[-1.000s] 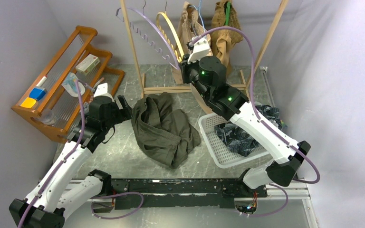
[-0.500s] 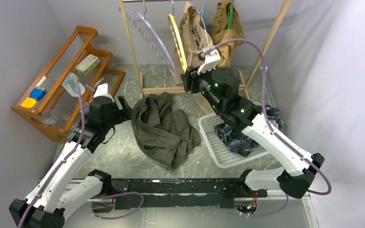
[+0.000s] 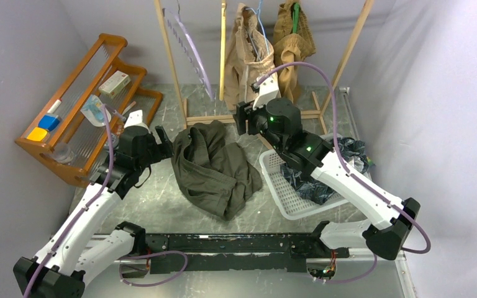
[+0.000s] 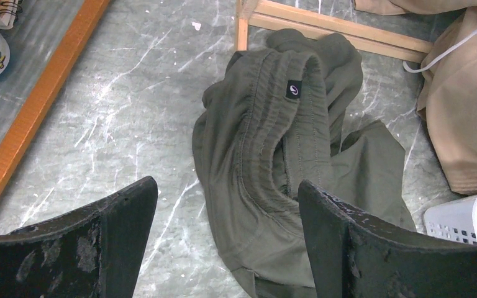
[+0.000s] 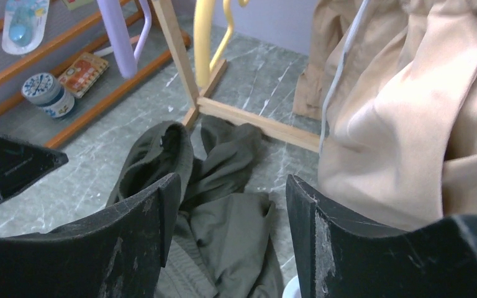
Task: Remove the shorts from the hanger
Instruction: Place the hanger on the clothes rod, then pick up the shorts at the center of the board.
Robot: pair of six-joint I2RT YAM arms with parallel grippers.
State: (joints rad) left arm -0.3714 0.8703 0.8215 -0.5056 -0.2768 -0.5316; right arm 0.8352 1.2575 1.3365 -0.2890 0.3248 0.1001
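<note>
We are standing halfway: green shorts (image 3: 214,167) and navy shorts (image 3: 302,181) are off, beige shorts (image 3: 242,49) and brown shorts (image 3: 292,37) are hanging, left gripper (image 4: 227,192) and right gripper (image 5: 233,183) gaping empty.

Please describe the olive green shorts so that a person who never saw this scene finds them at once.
On the grey marbled table, look in front of the wooden clothes rack: there lie the crumpled olive green cloth shorts. They alone lie on the tabletop; the light beige shorts and tan-brown shorts hang on the rack, the dark printed shorts sit in a white plastic basket.
</note>
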